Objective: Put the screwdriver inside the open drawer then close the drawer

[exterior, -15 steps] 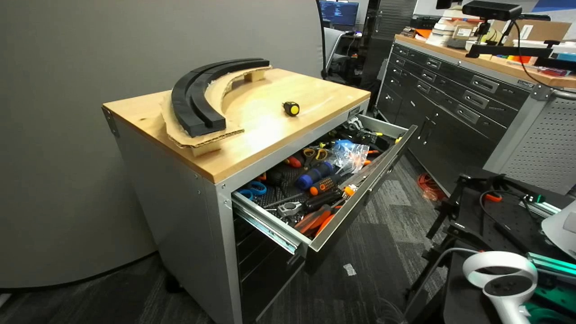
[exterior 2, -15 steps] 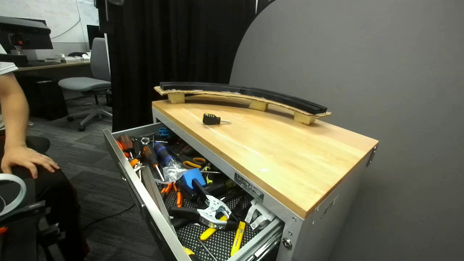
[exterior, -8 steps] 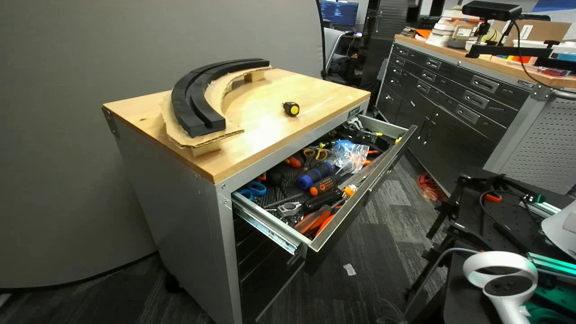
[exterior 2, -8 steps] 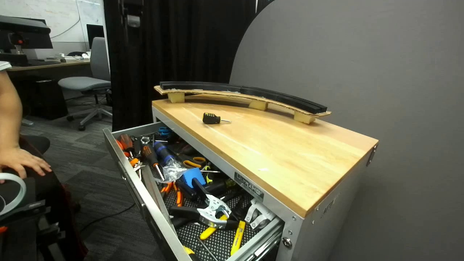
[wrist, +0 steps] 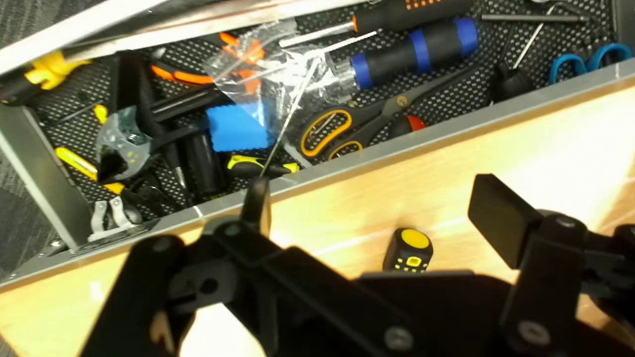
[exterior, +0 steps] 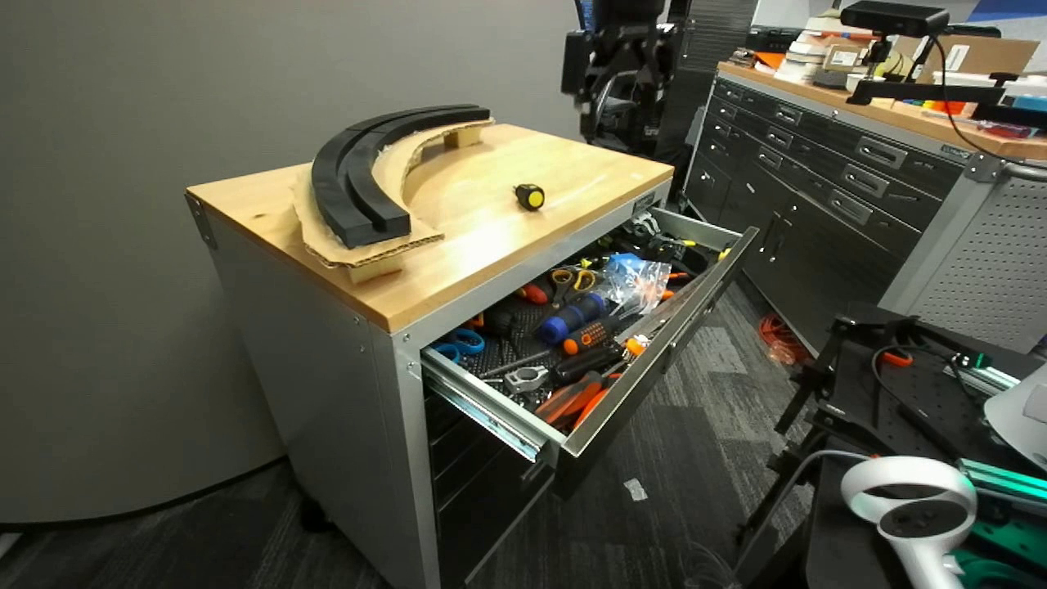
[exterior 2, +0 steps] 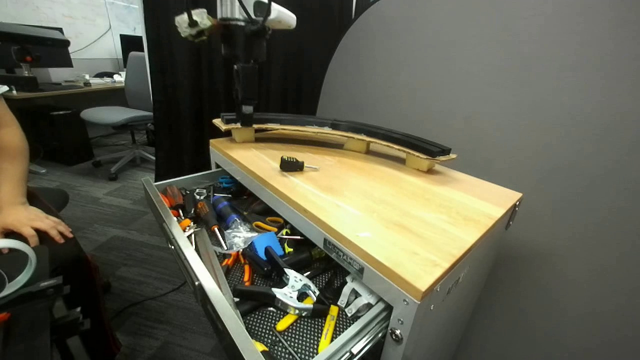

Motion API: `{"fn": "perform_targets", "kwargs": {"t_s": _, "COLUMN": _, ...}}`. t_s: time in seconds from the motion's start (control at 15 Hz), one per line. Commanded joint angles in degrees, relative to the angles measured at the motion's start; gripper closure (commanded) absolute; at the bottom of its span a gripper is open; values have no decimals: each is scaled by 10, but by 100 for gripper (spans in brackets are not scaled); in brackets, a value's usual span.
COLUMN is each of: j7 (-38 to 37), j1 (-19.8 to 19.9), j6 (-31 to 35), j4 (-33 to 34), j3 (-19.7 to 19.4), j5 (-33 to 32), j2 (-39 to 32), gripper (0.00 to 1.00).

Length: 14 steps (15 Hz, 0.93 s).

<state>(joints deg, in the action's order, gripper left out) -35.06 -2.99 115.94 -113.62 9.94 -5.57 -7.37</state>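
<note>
Fingers (wrist: 501,218), spread wide and released, hang well apart from the screwdriver (exterior 2: 290,164) and the tabletop (exterior 2: 390,230) it lies on. It is stubby and black, with a yellow end cap, yellow marks and a short metal shaft pointing away from the pulled-out drawer (exterior 2: 206,280). Pale wood leaves room around it, between the front edge and the curved black pieces (exterior: 335,180).

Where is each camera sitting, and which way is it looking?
Exterior view: off an end of the grey cabinet, looking down across its wooden top; the gripper shows at the upper edge.
Exterior view: off the cabinet's opposite end, looking down across the same top; gripper, some white arm and a person's hand show.
Wrist view: on the robot's wrist, aimed downward; the gripper's spread fingers show.
All three views share the screwdriver and open drawer.
</note>
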Motion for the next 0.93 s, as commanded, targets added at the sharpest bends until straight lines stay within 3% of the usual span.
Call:
{"fn": "perform_targets", "kwargs": {"t_s": 0.0, "j7": -47, "j1": -35, "j6": 42, "j4": 97, "j3": -30, "j5": -15, "j2": -120, "gripper": 0}}
{"fn": "perform_targets", "kwargs": {"t_s": 0.4, "j7": -74, "j1": -76, "j6": 116, "j4": 168, "j3": -85, "j5": -18, "j2": -210, "gripper": 0}}
{"fn": "perform_targets", "kwargs": {"t_s": 0.47, "j7": -83, "j1": -82, "j6": 124, "j4": 176, "j3": -95, "j5": -23, "j2": -218, "gripper": 25}}
{"fn": "perform_targets", "kwargs": {"t_s": 0.53, "j7": -86, "j1": -85, "j6": 129, "j4": 182, "j3": -101, "j5": -22, "j2": -225, "gripper": 26}}
{"fn": "perform_targets", "kwargs": {"t_s": 0.87, "j7": -111, "j1": -91, "j6": 136, "j4": 174, "j3": -123, "j5": -14, "j2": -243, "gripper": 65}}
